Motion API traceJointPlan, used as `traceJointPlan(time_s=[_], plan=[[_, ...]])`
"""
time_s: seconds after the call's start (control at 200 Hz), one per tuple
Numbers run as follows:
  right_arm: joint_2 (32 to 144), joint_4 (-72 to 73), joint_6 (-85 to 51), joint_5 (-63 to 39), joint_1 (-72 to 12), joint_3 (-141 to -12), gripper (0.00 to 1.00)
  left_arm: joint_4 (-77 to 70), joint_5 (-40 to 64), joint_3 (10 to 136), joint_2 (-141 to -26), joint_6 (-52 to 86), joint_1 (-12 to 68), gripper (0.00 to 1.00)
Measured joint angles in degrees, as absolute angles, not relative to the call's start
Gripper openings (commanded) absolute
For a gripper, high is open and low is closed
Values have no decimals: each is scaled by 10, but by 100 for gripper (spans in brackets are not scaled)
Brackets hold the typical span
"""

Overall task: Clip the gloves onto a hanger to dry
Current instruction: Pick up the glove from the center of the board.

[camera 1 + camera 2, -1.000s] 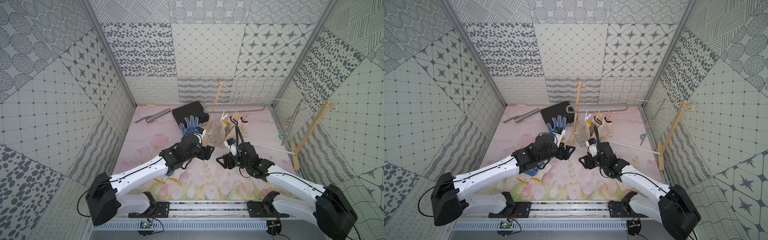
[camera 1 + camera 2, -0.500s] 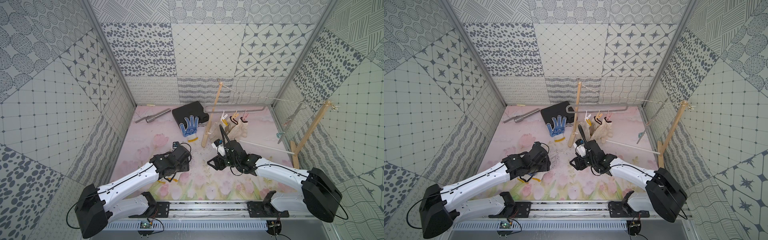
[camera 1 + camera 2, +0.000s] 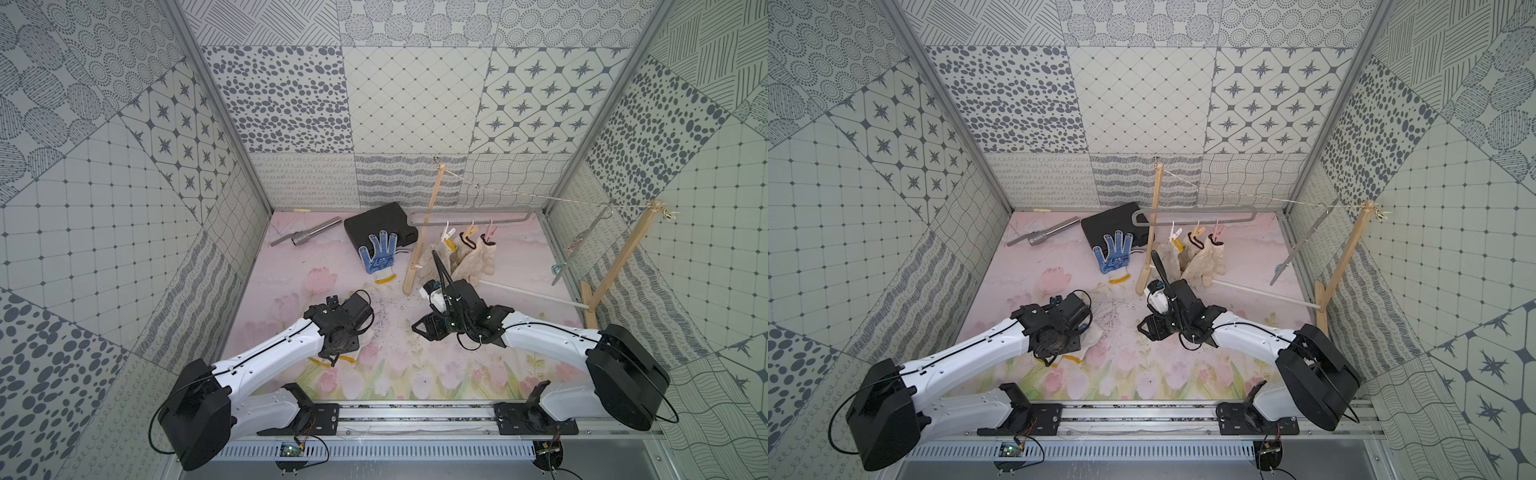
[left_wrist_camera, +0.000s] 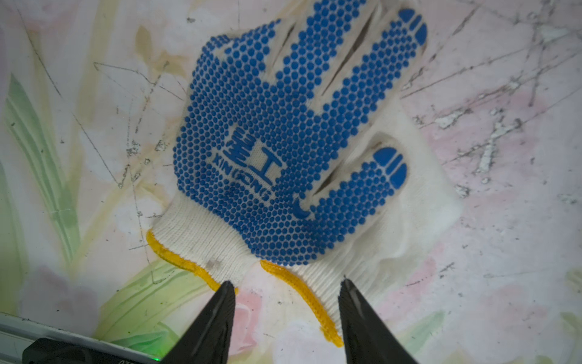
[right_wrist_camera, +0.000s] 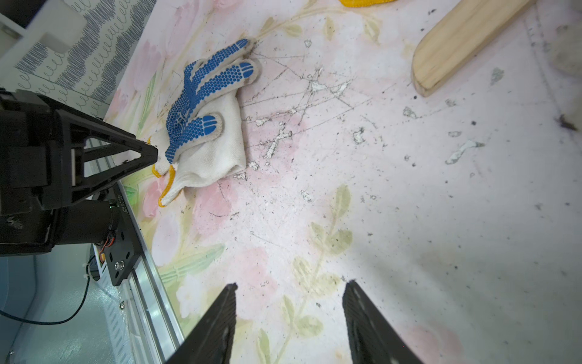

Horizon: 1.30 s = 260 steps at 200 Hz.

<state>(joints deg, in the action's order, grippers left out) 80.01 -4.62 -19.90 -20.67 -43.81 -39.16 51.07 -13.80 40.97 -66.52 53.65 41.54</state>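
Left jaws half-open astride cuffs of stacked gloves (image 4: pixel 283 141), gripping nothing; right jaws wide, empty

Blue-dotted glove (image 5: pixel 201 101) atop cream glove (image 5: pixel 220 154), left hand (image 5: pixel 148 154) just beside

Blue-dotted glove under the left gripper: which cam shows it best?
Left wrist view: the blue-dotted glove fills the frame palm up, dots, print and yellow cuff edge sharp. The right wrist view shows it smaller, at a slant. In both top views the left arm covers nearly all of it.
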Motion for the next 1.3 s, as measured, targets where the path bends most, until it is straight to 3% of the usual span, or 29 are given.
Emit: traceJointPlan(time_s=[0.235,0.57,0.745,1.016,1.301], plan=[[800,-44,-199,-213,-438,-393,58,489,-123,380,-680,529,397,52],[793,-39,-201,-218,-438,-393,58,443,-111,370,-742,505,378,27],[769,-36,-202,-217,-438,-391,58,426,-109,373,-763,490,375,1],[734,-42,-219,-206,-438,-369,59,443,-115,401,-727,480,374,0],[690,-30,-251,-199,-438,-337,72,475,-128,484,-611,463,387,0]])
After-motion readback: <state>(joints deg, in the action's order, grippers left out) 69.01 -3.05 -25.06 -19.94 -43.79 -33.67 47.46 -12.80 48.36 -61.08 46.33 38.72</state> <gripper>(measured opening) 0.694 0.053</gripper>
